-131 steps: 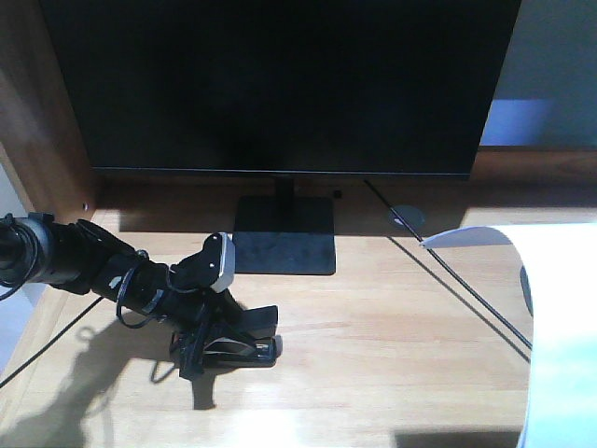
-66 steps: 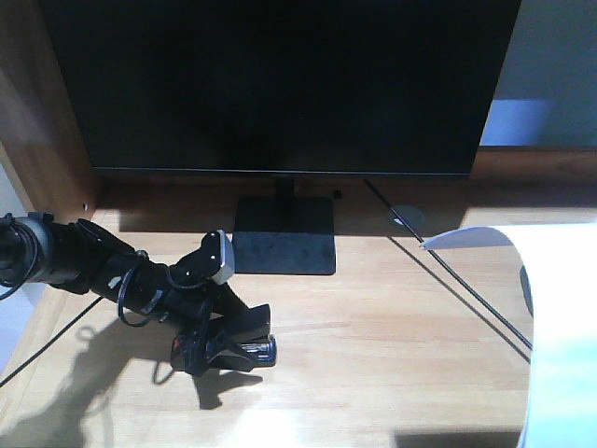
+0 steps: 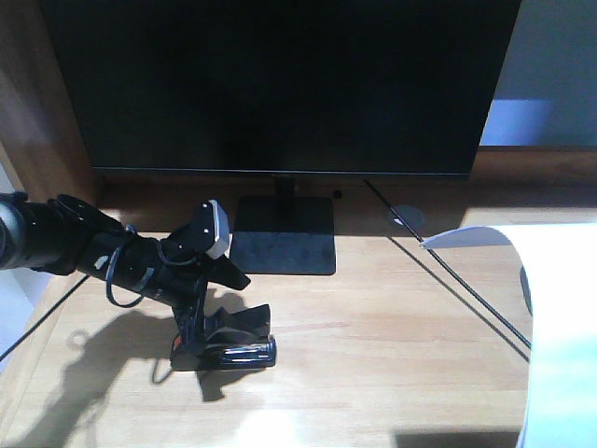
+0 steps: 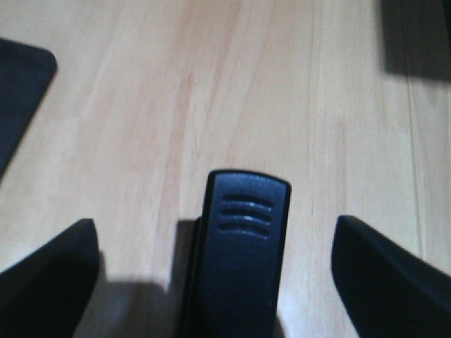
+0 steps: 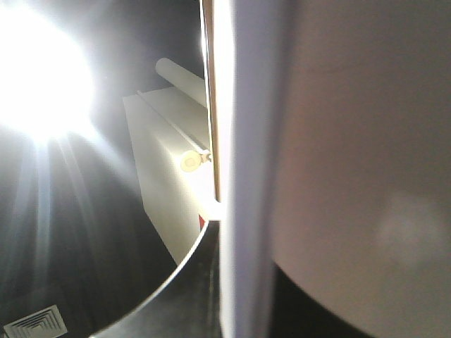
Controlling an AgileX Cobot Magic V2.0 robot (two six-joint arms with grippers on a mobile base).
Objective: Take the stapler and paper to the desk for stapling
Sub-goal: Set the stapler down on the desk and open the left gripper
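The black stapler [image 3: 227, 353] lies flat on the light wood desk [image 3: 392, 336], in front of the monitor base. My left gripper [image 3: 222, 329] hangs just over it with its jaws spread. In the left wrist view the stapler [image 4: 243, 260] sits between the two fingers [image 4: 49, 274], touching neither; my left gripper [image 4: 215, 225] is open. The white paper [image 3: 560, 327] is held up in the air at the right edge. In the right wrist view the sheet [image 5: 232, 176] runs edge-on through my right gripper [image 5: 225, 282], which is shut on it.
A large black monitor [image 3: 280, 84] stands on a square black base [image 3: 284, 245] at the back of the desk. A thin black cable [image 3: 448, 271] runs diagonally across the right side. A brown side panel [image 3: 37, 112] closes off the left.
My left arm has drawn straight up, and the wrist has risen. The stapler stays on the desk below the open jaws. The paper has not moved.
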